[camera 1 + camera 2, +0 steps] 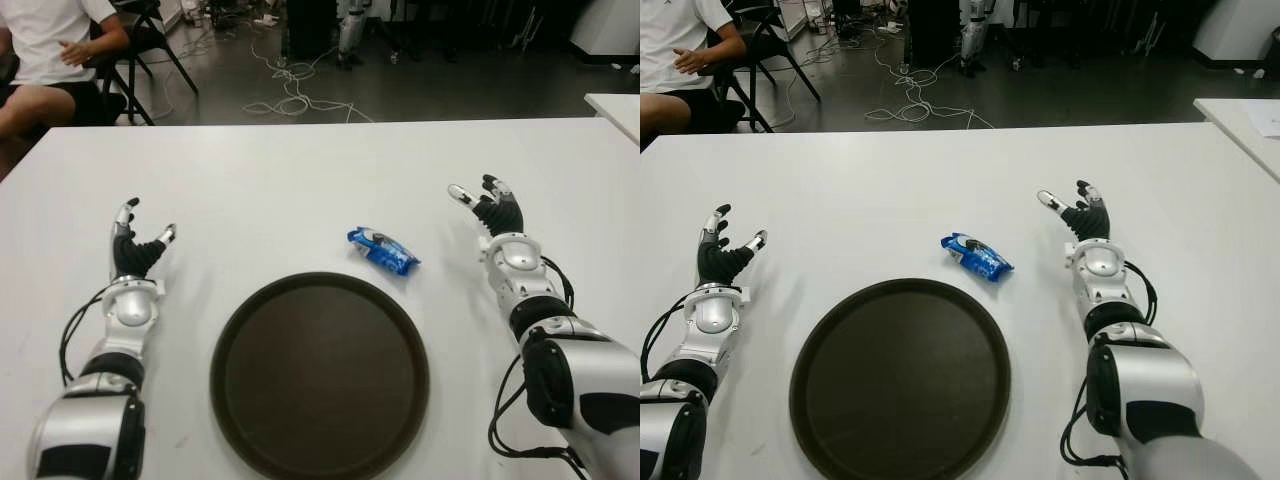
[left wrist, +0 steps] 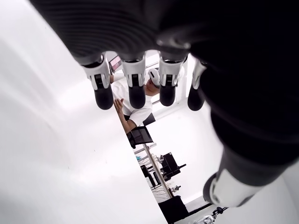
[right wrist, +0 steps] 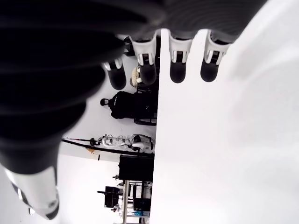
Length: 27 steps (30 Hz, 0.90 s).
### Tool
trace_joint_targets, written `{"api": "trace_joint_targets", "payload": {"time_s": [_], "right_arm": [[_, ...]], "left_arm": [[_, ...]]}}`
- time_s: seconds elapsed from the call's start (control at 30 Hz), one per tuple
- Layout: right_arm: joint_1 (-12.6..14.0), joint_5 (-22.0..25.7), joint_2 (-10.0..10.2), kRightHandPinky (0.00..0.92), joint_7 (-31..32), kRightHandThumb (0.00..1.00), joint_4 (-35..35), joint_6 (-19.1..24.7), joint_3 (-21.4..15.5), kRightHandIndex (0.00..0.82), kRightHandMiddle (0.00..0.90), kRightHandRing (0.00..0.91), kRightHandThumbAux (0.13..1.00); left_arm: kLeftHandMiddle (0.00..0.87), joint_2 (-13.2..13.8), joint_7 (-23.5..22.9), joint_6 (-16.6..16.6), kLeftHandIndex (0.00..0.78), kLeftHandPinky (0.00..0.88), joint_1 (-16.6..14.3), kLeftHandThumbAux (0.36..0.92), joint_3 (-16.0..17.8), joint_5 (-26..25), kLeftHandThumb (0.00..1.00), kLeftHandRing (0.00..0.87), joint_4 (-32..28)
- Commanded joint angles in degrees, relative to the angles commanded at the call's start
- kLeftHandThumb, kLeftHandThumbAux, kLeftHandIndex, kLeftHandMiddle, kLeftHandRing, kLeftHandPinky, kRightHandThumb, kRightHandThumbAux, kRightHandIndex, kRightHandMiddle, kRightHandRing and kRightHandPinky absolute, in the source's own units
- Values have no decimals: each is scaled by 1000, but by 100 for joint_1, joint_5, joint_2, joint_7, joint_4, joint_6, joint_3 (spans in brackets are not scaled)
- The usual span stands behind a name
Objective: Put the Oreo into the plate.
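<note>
A blue Oreo packet (image 1: 383, 250) lies on the white table (image 1: 300, 180), just beyond the far right rim of the round dark plate (image 1: 320, 375). My right hand (image 1: 487, 207) is to the right of the packet, apart from it, fingers spread and holding nothing. My left hand (image 1: 137, 243) shows to the left of the plate, also open with nothing in it. The right wrist view shows extended fingertips (image 3: 179, 65) over bare table; in the left wrist view the fingertips (image 2: 137, 91) are likewise straight.
A seated person (image 1: 50, 55) in a white shirt is at the far left behind the table, beside a black chair (image 1: 150, 40). Cables (image 1: 290, 95) lie on the floor beyond the table's far edge. Another white table corner (image 1: 615, 105) shows at the right.
</note>
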Motion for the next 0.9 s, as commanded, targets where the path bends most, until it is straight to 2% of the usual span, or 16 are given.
{"api": "trace_joint_targets", "payload": {"time_s": [0.27, 0.47, 0.63, 0.9], "right_arm": [[9, -67, 10, 3, -81, 0, -2, -37, 36, 119, 89, 41, 704], [8, -67, 31, 19, -149, 0, -7, -46, 57, 92, 80, 47, 722], [15, -75, 31, 11, -152, 0, -10, -54, 77, 103, 89, 51, 715], [25, -106, 40, 0, -179, 0, -14, -73, 124, 109, 91, 48, 726]], "left_arm": [[68, 24, 70, 22, 51, 17, -4, 718, -30, 51, 0, 39, 21], [65, 11, 132, 22, 47, 21, -3, 740, -47, 77, 0, 41, 4], [64, 4, 126, 29, 48, 17, -7, 747, -40, 61, 0, 38, 14], [73, 7, 99, 20, 52, 36, -5, 737, -44, 60, 0, 51, 22]]}}
